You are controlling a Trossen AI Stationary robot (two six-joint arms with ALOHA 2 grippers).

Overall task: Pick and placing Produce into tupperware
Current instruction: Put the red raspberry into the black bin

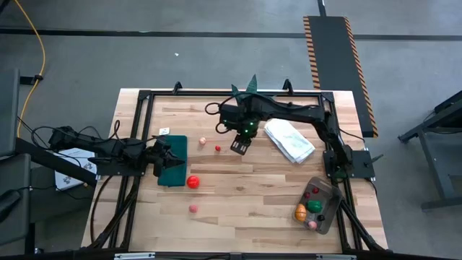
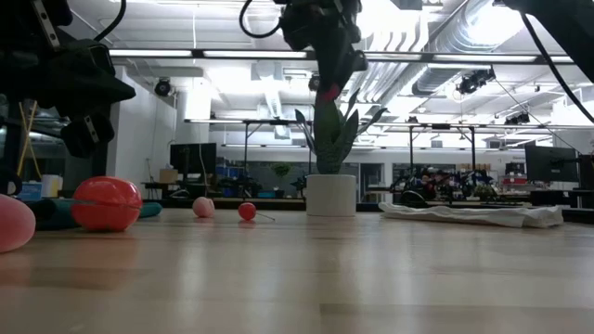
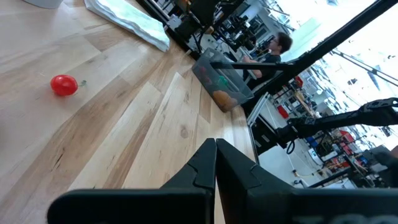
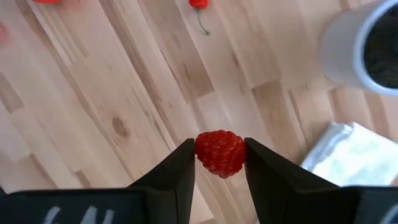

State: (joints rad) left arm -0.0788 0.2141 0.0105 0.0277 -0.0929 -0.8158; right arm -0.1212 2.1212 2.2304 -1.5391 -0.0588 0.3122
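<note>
Raspberry (image 4: 220,152) clamped between the right pincer's (image 4: 219,163) fingers.

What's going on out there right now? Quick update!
Right gripper shut on a raspberry, up over mid-table. Left gripper shut, empty, over the green mat. Container front right, partly filled; white cloth lies between.

A raspberry (image 4: 220,152) sits between the right hand's (image 4: 220,163) fingers, above the table (image 1: 238,195).

Wooden table (image 1: 238,195), tupperware (image 1: 317,204), white cloth (image 1: 289,140), green mat (image 1: 173,160)
</note>
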